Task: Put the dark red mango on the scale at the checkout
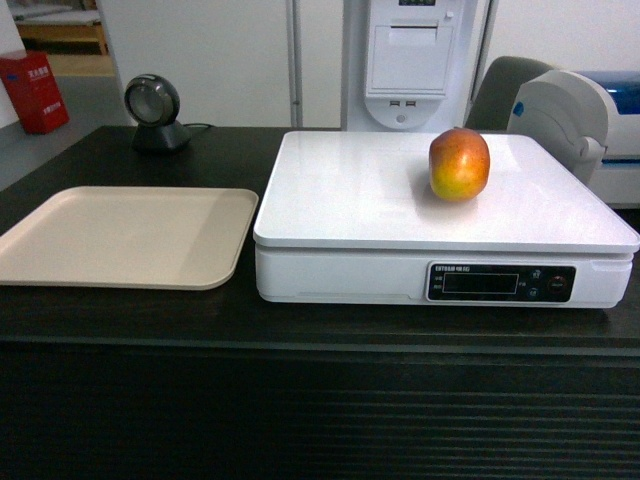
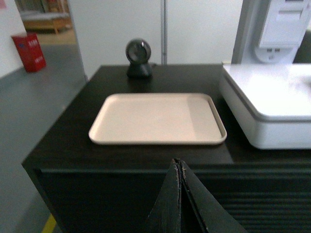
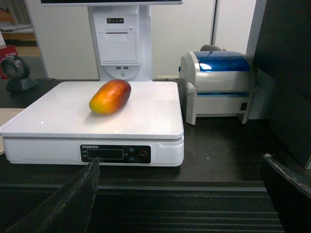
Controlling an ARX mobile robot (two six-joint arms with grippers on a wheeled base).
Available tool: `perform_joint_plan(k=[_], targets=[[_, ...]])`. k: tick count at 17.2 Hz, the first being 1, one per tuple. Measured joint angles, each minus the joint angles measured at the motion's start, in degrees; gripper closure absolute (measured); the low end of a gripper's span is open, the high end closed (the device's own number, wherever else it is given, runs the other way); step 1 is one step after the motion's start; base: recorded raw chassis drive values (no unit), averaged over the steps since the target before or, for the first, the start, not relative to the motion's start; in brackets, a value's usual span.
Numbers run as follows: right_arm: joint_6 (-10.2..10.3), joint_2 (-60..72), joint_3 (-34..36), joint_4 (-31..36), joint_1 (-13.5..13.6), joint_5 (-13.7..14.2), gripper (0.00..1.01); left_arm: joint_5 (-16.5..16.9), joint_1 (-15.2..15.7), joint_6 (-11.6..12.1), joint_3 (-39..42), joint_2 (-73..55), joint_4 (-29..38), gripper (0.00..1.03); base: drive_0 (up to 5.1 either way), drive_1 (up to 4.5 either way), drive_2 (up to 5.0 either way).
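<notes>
The dark red mango [image 1: 459, 164] lies on the white platform of the scale [image 1: 400, 200], toward its far right part; in the right wrist view the mango [image 3: 110, 96] rests left of the middle of the scale [image 3: 146, 116]. The scale stands on the dark checkout [image 1: 300, 330] with its ribbed front. My right gripper [image 3: 181, 167] is open and empty, held back in front of the counter's front edge, well clear of the mango. My left gripper [image 2: 180, 162] is shut with nothing in it, in front of the counter near the beige tray. Neither gripper shows in the head view.
A beige tray [image 1: 125, 235] lies left of the scale. A round black scanner [image 1: 155, 112] stands at the back left. A white and blue label printer [image 3: 218, 85] sits right of the scale, and a white terminal post [image 3: 117, 41] rises behind it.
</notes>
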State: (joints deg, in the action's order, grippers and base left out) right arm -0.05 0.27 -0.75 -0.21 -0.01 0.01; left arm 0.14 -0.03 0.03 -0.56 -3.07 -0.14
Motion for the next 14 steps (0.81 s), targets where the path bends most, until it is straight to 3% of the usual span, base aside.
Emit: perform_joint_plan(k=[5,6,14], targets=[[0.0,0.0,0.0,0.0,0.0,0.0,0.03,-0.1,0.0,0.0,0.0,2.5,-0.1,1.01,0.0,0.00,0.0],[0.0,0.0,0.0,0.0,0.0,0.0,0.03,-0.2,0.0,0.0,0.0,2.5,0.0,0.97,0.0,0.00,0.0],[0.0,0.0,0.0,0.0,0.0,0.0,0.03,-0.2,0.0,0.0,0.0,2.5,-0.1,0.05,0.0,0.00,0.0]])
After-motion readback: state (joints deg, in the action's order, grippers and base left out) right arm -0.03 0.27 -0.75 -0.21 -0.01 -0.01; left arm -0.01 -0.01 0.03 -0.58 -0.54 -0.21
